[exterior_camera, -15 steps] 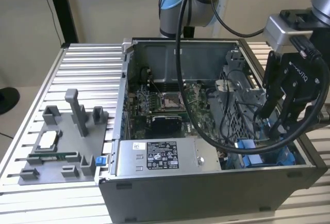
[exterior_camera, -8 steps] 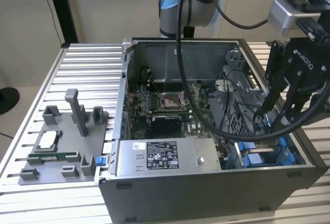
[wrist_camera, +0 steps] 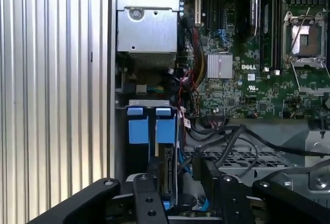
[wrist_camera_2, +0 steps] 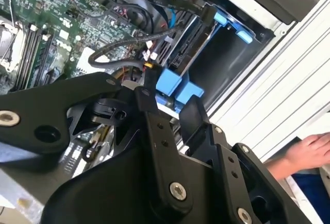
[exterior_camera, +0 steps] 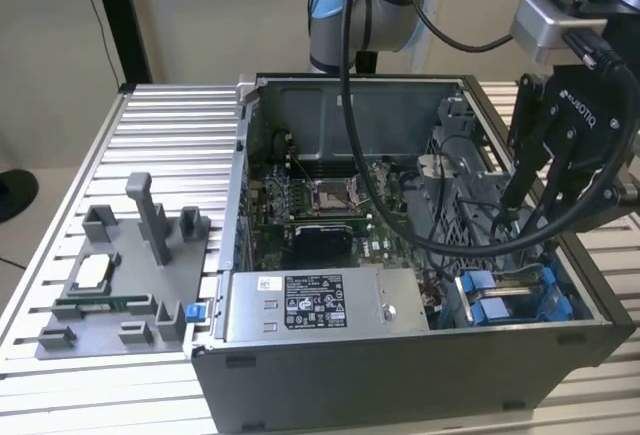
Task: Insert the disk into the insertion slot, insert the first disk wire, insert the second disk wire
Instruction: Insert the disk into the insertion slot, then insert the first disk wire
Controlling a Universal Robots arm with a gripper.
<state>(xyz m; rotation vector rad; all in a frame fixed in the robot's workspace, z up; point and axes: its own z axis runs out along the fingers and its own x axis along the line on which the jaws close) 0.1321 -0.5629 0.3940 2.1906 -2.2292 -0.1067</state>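
The open computer case sits on the ribbed bench. It holds a green motherboard, a grey power box with a white printed label, loose black wires and, in one corner, the slot with its blue tabs.

The disk stands edge-on in the slot, just beside the tabs. The pincer hangs over it, spread, with its fingers on either side of the disk's edge, gripping nothing. White lettering marks the pincer's housing.

At the exterior view's left, a grey tray carries a silver chip and a green memory strip. A person's hand rests outside the case.
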